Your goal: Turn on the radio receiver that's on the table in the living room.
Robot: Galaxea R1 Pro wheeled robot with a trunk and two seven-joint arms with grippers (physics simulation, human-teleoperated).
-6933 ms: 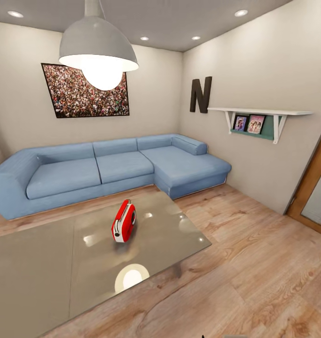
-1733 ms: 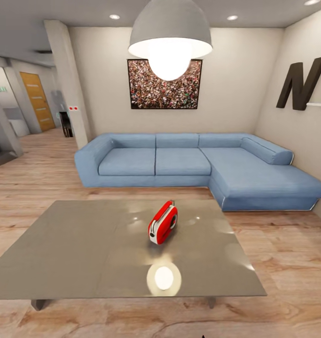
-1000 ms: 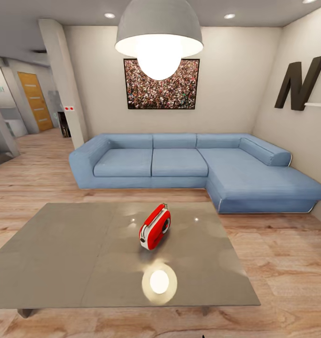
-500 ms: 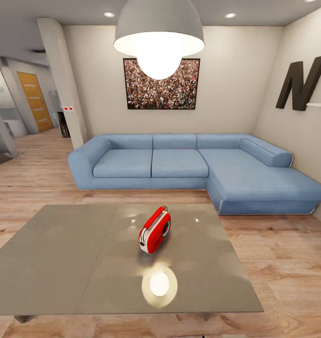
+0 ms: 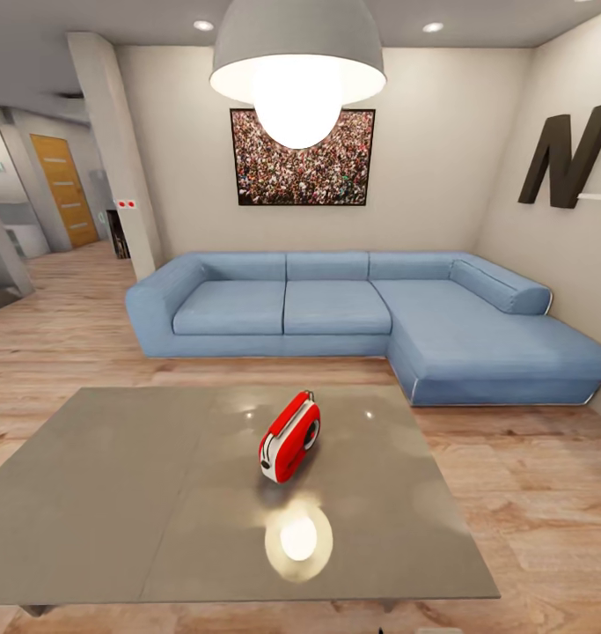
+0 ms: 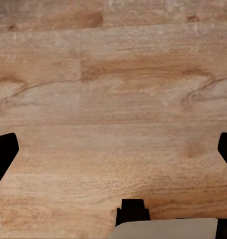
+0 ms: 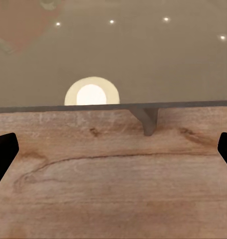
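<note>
Ahead I see a blue L-shaped sofa (image 5: pixel 353 321), a framed crowd picture (image 5: pixel 302 158) behind a grey pendant lamp (image 5: pixel 297 62), a dark letter N (image 5: pixel 560 161), and an orange door (image 5: pixel 64 189) at far left.

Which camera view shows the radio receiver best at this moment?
The head view: the radio receiver stands whole on the table, its handle and dial visible. The right wrist view shows the table's near edge, one leg and the lamp's reflection; the left wrist view looks down at the wood floor.
</note>
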